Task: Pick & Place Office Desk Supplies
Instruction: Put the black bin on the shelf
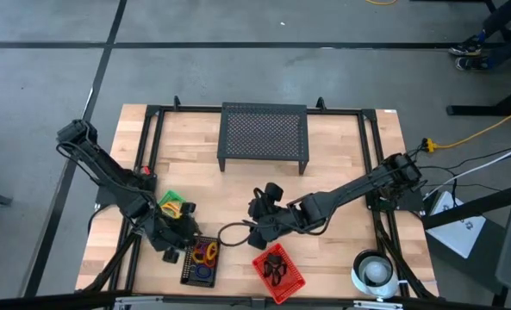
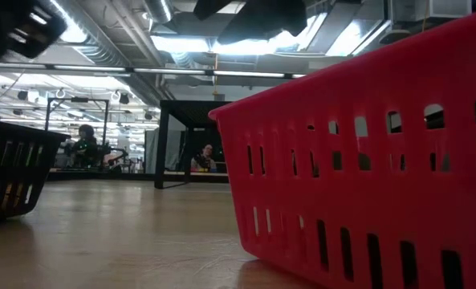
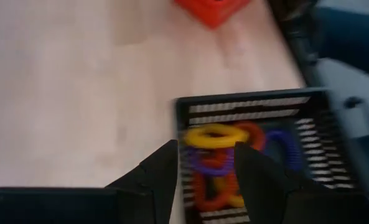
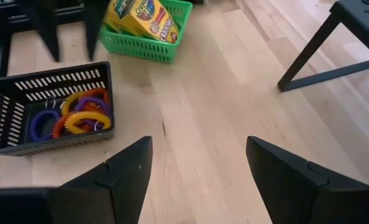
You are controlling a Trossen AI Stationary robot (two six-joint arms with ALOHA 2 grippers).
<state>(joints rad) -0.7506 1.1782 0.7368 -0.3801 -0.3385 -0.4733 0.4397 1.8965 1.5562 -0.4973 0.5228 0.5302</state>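
Left gripper [image 3: 203, 171]: over the black basket [image 3: 308, 102], fingers apart above the rings [image 3: 216, 135], pinching nothing.
Right gripper [image 4: 196, 165]: mid-table, fingers spread wide, empty.

L gripper [image 3: 204, 171] slightly parted, maybe empty; R gripper [image 4: 196, 165] wide open, arm reaching inward.

From straight overhead we see the whole counter [image 1: 341, 172]. Our low camera sits against the red basket [image 2: 366, 160]. Both wrist cameras share the black tray [image 4: 10, 93] of rings [image 3: 216, 135].
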